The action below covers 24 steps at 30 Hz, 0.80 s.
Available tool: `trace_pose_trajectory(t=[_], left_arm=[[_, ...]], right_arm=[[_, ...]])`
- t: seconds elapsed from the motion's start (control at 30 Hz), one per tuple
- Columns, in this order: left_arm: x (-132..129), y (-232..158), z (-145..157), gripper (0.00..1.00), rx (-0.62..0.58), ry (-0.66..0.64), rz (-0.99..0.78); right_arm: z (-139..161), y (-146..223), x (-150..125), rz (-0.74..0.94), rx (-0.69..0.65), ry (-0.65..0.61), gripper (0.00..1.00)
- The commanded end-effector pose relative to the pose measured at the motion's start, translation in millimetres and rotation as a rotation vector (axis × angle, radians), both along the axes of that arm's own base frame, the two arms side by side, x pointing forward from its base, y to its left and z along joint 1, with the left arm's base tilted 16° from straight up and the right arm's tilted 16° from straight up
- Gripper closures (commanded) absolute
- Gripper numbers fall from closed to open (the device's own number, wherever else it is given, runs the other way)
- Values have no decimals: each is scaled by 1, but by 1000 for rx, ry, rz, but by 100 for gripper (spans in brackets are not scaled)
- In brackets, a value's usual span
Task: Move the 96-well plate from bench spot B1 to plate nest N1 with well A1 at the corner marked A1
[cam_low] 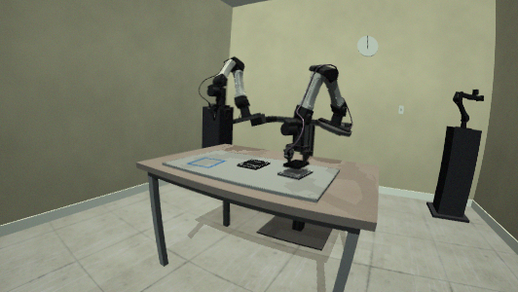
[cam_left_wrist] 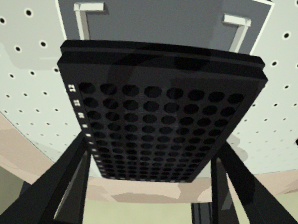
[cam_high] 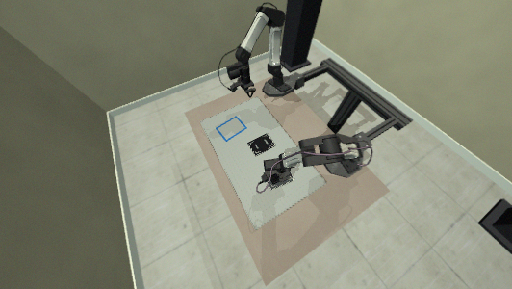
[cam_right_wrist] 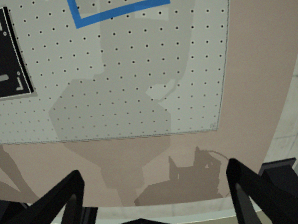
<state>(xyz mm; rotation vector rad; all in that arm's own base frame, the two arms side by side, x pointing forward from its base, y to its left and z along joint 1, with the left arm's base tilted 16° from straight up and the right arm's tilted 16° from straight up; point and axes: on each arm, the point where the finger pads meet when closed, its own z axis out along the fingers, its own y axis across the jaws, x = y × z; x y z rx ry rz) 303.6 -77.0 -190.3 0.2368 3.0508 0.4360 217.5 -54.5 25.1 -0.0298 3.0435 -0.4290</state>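
Observation:
The black 96-well plate (cam_left_wrist: pixel 150 72) (cam_low: pixel 296 164) is level between the fingers of my left gripper (cam_left_wrist: pixel 153 135) (cam_low: pixel 297 159), which is shut on its sides. It hangs a little above the grey nest N1 (cam_left_wrist: pixel 165 25) (cam_low: pixel 295 174) (cam_high: pixel 288 182). Two pale L-shaped locators and part of the nest's grey base show beyond the plate's far edge in the left wrist view; the rest of the nest is hidden there. White marks run down the plate's left edge. I cannot make out the cut corner or the A1 mark. My right gripper (cam_right_wrist: pixel 153 173) (cam_high: pixel 243 91) is open and empty, beyond the blue outline B1 (cam_high: pixel 226 122) (cam_low: pixel 217 164) (cam_right_wrist: pixel 125 13).
A black fixture (cam_high: pixel 261 144) (cam_low: pixel 253 164) (cam_right_wrist: pixel 12 65) with white marks lies between B1 and N1. All stand on a pale perforated board (cam_high: pixel 241 183) (cam_right_wrist: pixel 140 65) on the pinkish table (cam_low: pixel 351 214). The right arm is raised at the B1 end.

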Motion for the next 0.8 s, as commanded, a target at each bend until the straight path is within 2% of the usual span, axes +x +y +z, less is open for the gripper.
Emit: trace_pose_trajectory(t=[0.0,0.4,0.77], left_arm=[[8,3,-11,100,-2,-16,2],[9,8,-27,100,-1,-15,2],[8,7,-27,100,-1,-16,-2]], right_arm=[[10,2,11,6,12,-40,0],[10,2,11,6,12,-40,0],[10,2,11,6,12,-40,0]])
